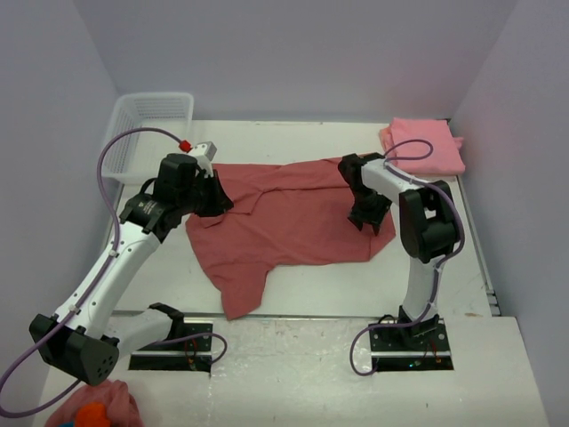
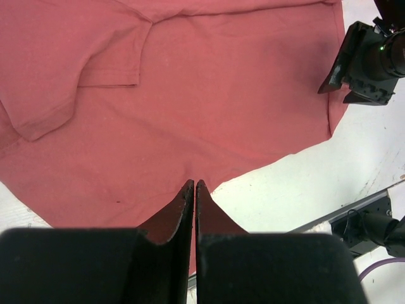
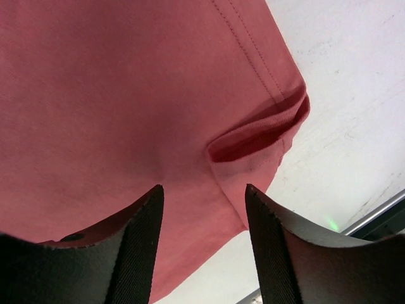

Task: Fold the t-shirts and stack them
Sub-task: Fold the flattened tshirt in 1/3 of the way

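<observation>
The soft, floppy t-shirt [image 1: 293, 213] is best pinched at its edge, where the right gripper [image 3: 202, 190] is held open and empty and the left gripper [image 2: 193, 185] is shut.

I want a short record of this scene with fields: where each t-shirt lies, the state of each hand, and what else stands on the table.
spread t-shirt: lies open and wrinkled in the middle of the table
folded t-shirt: far right corner
left hand: shut, at the left side of the spread t-shirt; it pinches no cloth
right hand: open, over the right hem corner of the spread t-shirt
basket: white, far left corner
</observation>
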Action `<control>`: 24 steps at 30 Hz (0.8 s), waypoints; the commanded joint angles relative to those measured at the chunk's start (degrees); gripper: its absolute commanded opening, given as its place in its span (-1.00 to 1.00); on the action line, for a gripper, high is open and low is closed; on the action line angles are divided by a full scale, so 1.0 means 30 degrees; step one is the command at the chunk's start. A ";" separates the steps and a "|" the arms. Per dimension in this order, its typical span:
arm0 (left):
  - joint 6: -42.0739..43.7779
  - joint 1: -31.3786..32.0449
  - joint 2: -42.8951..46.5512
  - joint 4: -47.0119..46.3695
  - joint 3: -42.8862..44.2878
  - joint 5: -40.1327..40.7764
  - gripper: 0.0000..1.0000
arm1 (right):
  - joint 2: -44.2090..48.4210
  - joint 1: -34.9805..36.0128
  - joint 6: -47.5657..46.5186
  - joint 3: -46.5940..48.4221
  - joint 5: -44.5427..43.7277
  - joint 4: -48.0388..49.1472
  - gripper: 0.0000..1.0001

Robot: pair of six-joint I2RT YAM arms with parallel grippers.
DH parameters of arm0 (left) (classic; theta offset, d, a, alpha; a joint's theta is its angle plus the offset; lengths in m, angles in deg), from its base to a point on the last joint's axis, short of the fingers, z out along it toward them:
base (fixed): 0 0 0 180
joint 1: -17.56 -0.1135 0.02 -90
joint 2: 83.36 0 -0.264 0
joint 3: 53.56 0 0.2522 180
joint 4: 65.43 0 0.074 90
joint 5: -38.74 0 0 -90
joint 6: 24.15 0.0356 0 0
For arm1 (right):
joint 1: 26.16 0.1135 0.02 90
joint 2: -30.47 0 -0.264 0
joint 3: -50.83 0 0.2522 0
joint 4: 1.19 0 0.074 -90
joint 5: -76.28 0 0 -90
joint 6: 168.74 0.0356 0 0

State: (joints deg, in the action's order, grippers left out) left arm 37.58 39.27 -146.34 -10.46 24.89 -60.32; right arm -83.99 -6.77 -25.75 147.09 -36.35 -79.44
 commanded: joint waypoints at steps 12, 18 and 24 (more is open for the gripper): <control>-0.0477 -0.0119 -0.3111 -0.1637 -0.0968 0.5184 -1.00 | 0.2879 0.1679 -0.3861 0.2702 -0.0840 0.4062 -1.00; -0.1269 -0.0148 -0.7384 -0.1782 0.0701 0.5132 -1.00 | 0.1970 0.1679 -0.6119 0.3058 0.2501 0.5849 -1.00; -0.1767 -0.0178 -1.1545 -0.2631 0.3335 0.5479 -1.00 | 0.2818 0.1679 -0.7321 0.1038 0.4788 0.7637 -1.00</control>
State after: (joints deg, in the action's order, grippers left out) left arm 34.35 39.16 -177.12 -14.83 29.67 -46.03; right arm -77.17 -1.78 -44.29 152.51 -26.91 -59.95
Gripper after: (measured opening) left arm 0.002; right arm 0.003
